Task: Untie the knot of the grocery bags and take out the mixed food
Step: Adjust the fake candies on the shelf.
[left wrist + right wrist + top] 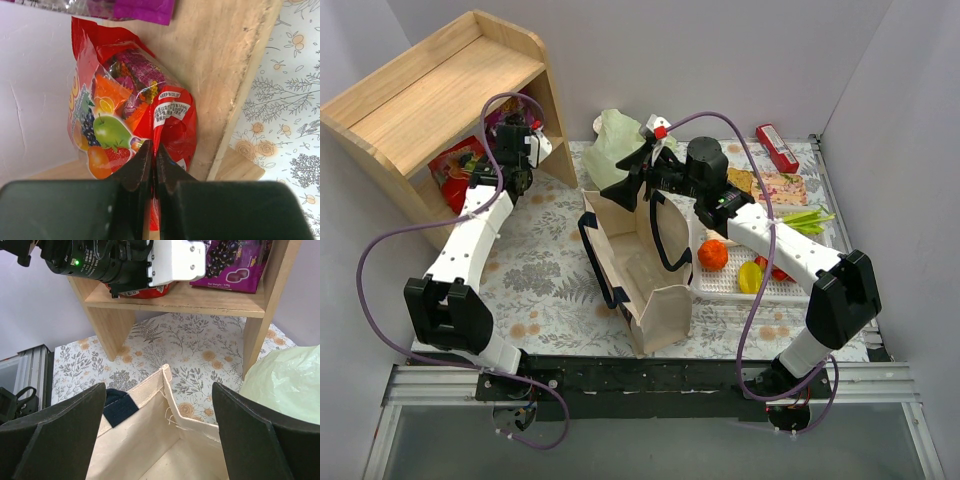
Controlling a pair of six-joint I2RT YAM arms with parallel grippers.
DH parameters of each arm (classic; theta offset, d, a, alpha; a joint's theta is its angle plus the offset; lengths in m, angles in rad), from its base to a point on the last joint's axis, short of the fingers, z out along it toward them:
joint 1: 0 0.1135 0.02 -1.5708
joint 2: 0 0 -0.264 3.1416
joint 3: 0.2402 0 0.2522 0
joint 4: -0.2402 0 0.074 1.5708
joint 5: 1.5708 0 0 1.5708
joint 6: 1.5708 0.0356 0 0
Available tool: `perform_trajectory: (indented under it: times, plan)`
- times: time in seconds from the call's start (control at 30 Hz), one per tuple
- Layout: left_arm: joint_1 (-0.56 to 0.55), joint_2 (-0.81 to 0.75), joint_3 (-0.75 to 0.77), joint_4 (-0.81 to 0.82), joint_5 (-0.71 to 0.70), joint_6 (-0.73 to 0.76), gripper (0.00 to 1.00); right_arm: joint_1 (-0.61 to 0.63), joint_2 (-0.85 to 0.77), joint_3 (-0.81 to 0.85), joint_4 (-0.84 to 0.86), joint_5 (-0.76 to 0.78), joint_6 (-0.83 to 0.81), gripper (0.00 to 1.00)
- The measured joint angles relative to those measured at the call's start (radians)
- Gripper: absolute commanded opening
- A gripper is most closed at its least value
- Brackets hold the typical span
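My left gripper [154,150] is shut on the bottom edge of a red snack packet [130,120] printed with fruit; red film shows between the fingers. The packet lies on the lower board of the wooden shelf [225,75]. A purple packet [230,262] lies on the same board. My right gripper [159,390] is open above the mouth of the beige tote [150,440], whose navy strap [117,407] shows at the rim. The pale green bag [615,140] sits behind the tote [645,270]; I cannot make out its knot.
A white basket [720,285] right of the tote holds an orange fruit [712,255] and a yellow pepper [750,277]. Green beans [805,218] and another red packet [777,147] lie further back on the right. The shelf [430,90] stands at the back left.
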Motion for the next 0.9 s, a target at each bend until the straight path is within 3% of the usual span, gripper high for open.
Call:
perform_trajectory:
  times: [0.63, 0.7, 0.73, 0.8, 0.9]
  plan:
    - [0.059, -0.046, -0.05, -0.008, -0.046, -0.037, 0.0, 0.0, -0.016, -0.036, -0.001, 0.0, -0.006, 0.93]
    - [0.059, -0.046, -0.05, -0.016, -0.044, -0.043, 0.34, 0.0, -0.023, -0.048, -0.001, 0.0, -0.009, 0.93]
    - [0.056, -0.046, -0.05, -0.018, -0.044, -0.045, 0.45, 0.0, -0.024, -0.052, -0.001, 0.0, -0.01, 0.93]
    - [0.042, -0.046, -0.05, -0.04, -0.033, -0.05, 0.59, -0.001, -0.027, -0.056, -0.001, 0.0, -0.013, 0.93]
    - [0.006, -0.045, -0.04, -0.085, -0.002, -0.08, 0.68, -0.001, -0.031, -0.06, -0.002, 0.0, -0.017, 0.93]
